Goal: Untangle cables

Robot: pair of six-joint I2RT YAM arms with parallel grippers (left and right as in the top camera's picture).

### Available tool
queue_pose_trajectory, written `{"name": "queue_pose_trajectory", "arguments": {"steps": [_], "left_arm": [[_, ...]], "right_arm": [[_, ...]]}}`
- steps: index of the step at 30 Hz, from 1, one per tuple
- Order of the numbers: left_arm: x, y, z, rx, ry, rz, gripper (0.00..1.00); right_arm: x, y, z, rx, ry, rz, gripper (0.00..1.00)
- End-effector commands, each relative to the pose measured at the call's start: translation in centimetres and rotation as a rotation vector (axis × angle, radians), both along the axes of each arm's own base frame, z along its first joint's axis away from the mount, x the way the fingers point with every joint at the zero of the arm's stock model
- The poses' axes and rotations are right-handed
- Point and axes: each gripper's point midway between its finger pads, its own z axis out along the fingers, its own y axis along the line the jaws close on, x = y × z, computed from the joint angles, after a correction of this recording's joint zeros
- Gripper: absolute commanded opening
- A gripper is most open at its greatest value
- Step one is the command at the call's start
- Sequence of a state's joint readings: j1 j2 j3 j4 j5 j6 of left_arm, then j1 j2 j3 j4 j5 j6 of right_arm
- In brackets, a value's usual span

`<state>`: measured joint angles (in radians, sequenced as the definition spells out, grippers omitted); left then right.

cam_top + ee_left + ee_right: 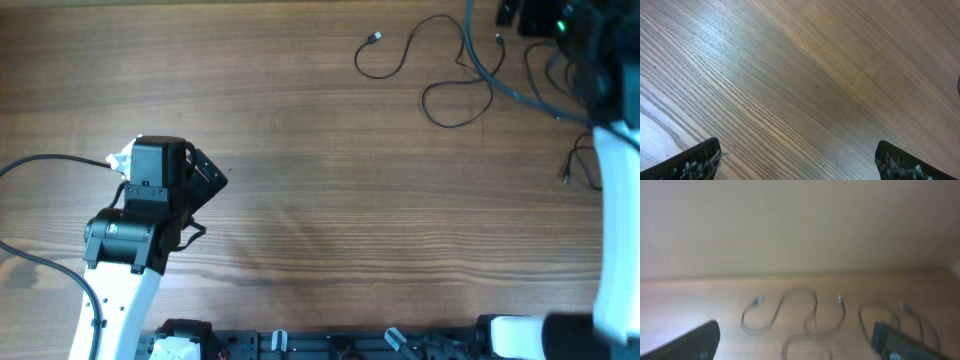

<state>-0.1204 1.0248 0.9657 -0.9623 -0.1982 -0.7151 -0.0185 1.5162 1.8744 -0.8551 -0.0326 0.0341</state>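
while the left tool (797, 150) hangs spread wide over the brown, streaky wood-grain worktop (330, 210), the cables (440, 75) lie in loose curls toward its far right, near a plain beige wall (800, 225); the right tool (795, 332) gapes wide, facing them.

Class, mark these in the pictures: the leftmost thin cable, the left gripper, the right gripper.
leftmost thin cable (374, 38), overhead view, on its plug end.
left gripper (799, 161), left wrist view, midway between its fingertips.
right gripper (796, 341), right wrist view, midway between its fingertips.
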Motion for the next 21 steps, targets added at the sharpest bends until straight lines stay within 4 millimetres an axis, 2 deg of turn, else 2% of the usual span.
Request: {"name": "queue_pose_trajectory", "arguments": {"steps": [1,5,7,8,10,13,14,17,18,21], "left_arm": [[0.0,0.5,0.0,0.024,0.002,0.006,1.0],[0.0,0.5,0.0,0.024,0.001,0.006,1.0],[0.0,0.5,0.0,0.024,0.002,0.006,1.0],[0.0,0.5,0.0,0.024,0.002,0.006,1.0],[0.0,0.5,0.0,0.024,0.002,0.006,1.0],[0.0,0.5,0.0,0.024,0.001,0.006,1.0],[0.0,0.5,0.0,0.024,0.002,0.006,1.0],[0.0,0.5,0.0,0.024,0.002,0.006,1.0],[0.0,0.5,0.0,0.024,0.002,0.006,1.0],[0.0,0.5,0.0,0.024,0.001,0.006,1.0]], "right_arm": [[-5.8,-0.1,1.5,0.055,0.032,-0.044,1.0],[-14.0,0.1,1.5,0.063,0.068,-0.049,1.0],[-17.2,0.1,1.5,0.064,0.031,-0.048,1.0],[-20.2,0.2,1.5,0.064,-0.018,-0.046,1.0],[-24.4,0.3,0.4,0.064,-0.077,-0.044,1.0],[-30.8,1.0,-2.2,0.086,-0.17,-0.013,1.0],[-32.2,1.0,-2.5,0.114,-0.211,-0.024,1.0],[-34.5,0.5,-2.7,0.136,-0.296,-0.059,1.0],[-34.7,0.4,-3.2,0.132,-0.291,-0.069,1.0],[-34.8,1.5,-6.5,0.196,-0.165,-0.036,1.0]]}}
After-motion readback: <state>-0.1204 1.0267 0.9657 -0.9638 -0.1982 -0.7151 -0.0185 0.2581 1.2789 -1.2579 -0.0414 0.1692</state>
